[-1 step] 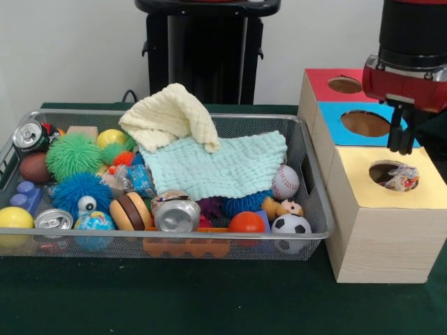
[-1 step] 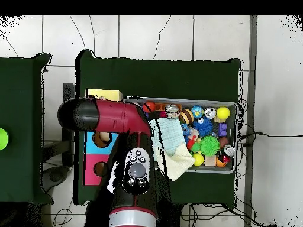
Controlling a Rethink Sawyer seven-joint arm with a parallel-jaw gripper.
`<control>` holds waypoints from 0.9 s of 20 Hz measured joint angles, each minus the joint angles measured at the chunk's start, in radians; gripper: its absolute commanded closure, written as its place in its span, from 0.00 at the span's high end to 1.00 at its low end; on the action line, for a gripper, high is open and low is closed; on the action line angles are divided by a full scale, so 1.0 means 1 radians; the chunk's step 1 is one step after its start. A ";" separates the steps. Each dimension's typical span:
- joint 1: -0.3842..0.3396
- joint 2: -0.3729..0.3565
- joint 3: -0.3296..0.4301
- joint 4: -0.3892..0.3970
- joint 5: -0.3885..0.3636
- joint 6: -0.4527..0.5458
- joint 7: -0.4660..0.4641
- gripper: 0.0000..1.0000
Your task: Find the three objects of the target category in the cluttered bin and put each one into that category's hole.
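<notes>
The gripper [image 1: 403,143] hangs over the box [image 1: 380,230], its dark fingers [image 1: 396,132] close together and pointing down, with nothing visible between them; the gap looks narrow and empty. Just below and slightly in front of the fingertips sits the yellow hole [image 1: 392,174], and a crinkled wrapped item [image 1: 403,179] lies in its mouth, partly sunk but still showing. Behind the gripper are the blue hole [image 1: 364,123] and, farther back, the red hole [image 1: 344,85], both empty as far as can be seen. The step in hand is judged to be pushing the item down into the yellow hole. Well off to the side of the gripper, the bin [image 1: 311,183] holds the remaining clutter: two cloths [image 1: 209,157] covering its middle, cans [image 1: 177,214], spiky balls [image 1: 73,155], a baseball [image 1: 285,182] and a soccer ball [image 1: 291,225]. The overhead view shows the arm [image 2: 121,118] reaching across the box, which it largely hides. The next move calls for lowering the closed fingers into the yellow hole to push the item in; how many of the three are already placed cannot be told.
</notes>
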 measured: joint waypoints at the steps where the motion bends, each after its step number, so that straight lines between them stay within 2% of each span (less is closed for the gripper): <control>1: 0.000 0.018 0.000 0.000 -0.009 -0.020 0.000 0.00; 5: 0.000 0.065 0.000 -0.009 -0.022 -0.062 0.000 0.00; 10: 0.006 0.155 -0.005 -0.069 -0.026 -0.116 0.000 0.00; 15: 0.009 0.185 -0.033 -0.132 -0.035 -0.115 0.000 0.00; 18: 0.015 0.189 -0.038 -0.143 -0.045 -0.107 0.000 0.00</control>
